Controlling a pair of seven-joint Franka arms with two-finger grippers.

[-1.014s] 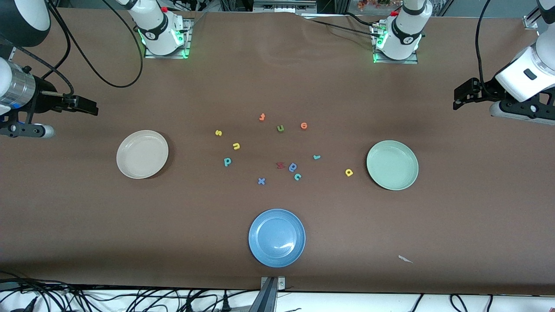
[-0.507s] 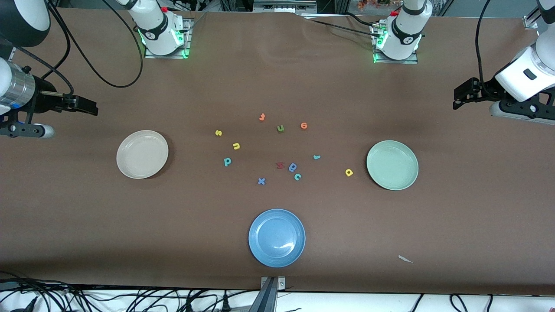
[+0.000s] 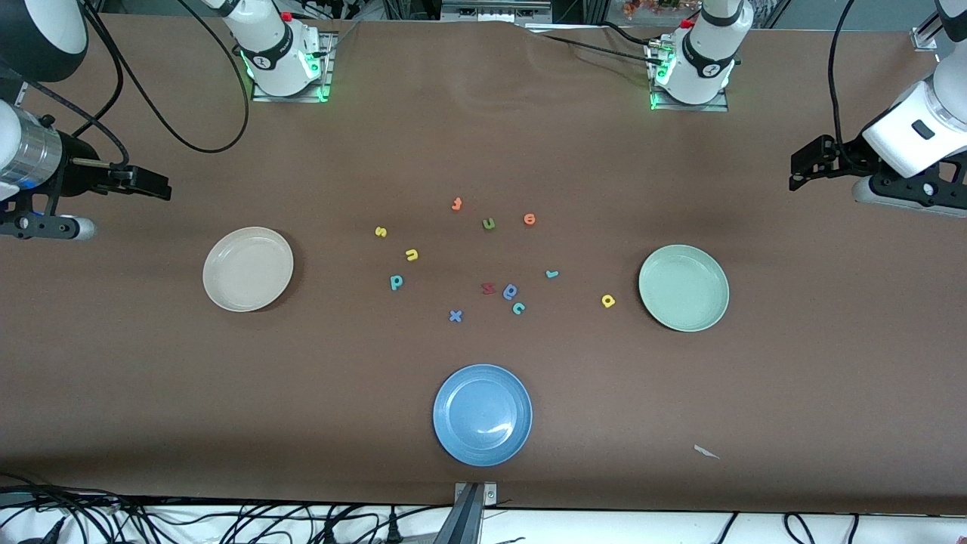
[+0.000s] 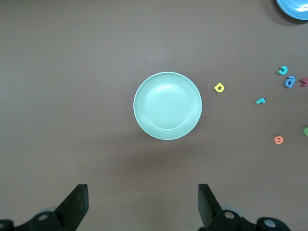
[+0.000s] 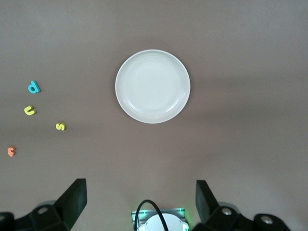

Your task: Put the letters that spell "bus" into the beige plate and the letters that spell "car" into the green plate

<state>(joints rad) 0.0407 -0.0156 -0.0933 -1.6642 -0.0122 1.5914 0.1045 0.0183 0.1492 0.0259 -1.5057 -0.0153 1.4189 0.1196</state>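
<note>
The beige plate (image 3: 248, 269) (image 5: 152, 86) lies empty toward the right arm's end, the green plate (image 3: 684, 288) (image 4: 167, 106) empty toward the left arm's end. Between them on the table lie the yellow s (image 3: 381, 232), yellow-orange u (image 3: 412, 255) and teal b (image 3: 396, 282), then the teal c (image 3: 518, 308), teal r (image 3: 552, 274) and yellow a (image 3: 608, 301), which is closest to the green plate. My left gripper (image 3: 795, 172) (image 4: 143, 202) hangs open high over its end of the table. My right gripper (image 3: 155, 183) (image 5: 141, 199) hangs open over the other end. Neither holds anything.
A blue plate (image 3: 482, 415) sits nearest the front camera. Other letters lie among the task's: orange t (image 3: 456, 204), olive u (image 3: 489, 224), orange e (image 3: 529, 219), a red letter (image 3: 488, 288), a blue a-like letter (image 3: 511, 292), blue x (image 3: 455, 316). A paper scrap (image 3: 705, 452) lies near the front edge.
</note>
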